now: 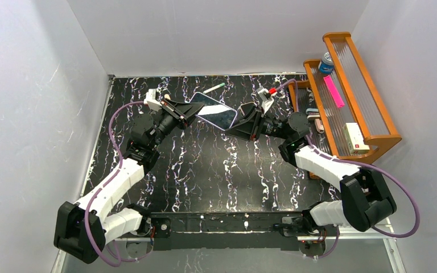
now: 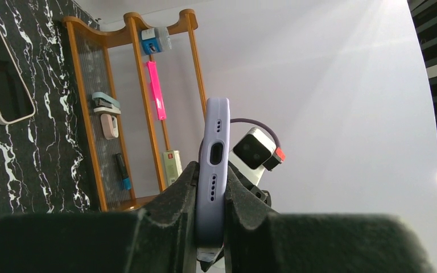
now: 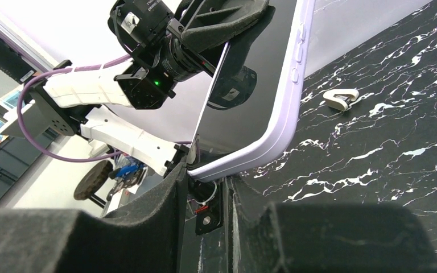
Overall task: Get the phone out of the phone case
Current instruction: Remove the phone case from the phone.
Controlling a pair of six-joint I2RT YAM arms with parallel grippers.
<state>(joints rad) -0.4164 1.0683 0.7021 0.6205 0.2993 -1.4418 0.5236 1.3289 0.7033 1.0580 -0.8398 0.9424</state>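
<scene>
The phone (image 1: 215, 112), dark-screened in a lilac case, is held in the air over the table's far middle. My left gripper (image 1: 183, 111) is shut on its left end. In the left wrist view the case's port edge (image 2: 215, 142) stands clamped between the two fingers of that gripper (image 2: 210, 190). My right gripper (image 1: 243, 121) meets the phone's right end. In the right wrist view the case's lilac corner (image 3: 262, 145) sits between the tips of the right gripper (image 3: 205, 170), whose jaws stand narrowly apart against it. The phone sits inside the case.
A wooden rack (image 1: 375, 136) stands at the right with a pink marker (image 1: 333, 91), a blue-capped item (image 1: 326, 62) and a white box (image 1: 355, 138). A white-green pen (image 1: 215, 88) lies at the back. A dark flat device with a pale rim (image 2: 0, 74) and a small white clip (image 3: 341, 98) lie on the table.
</scene>
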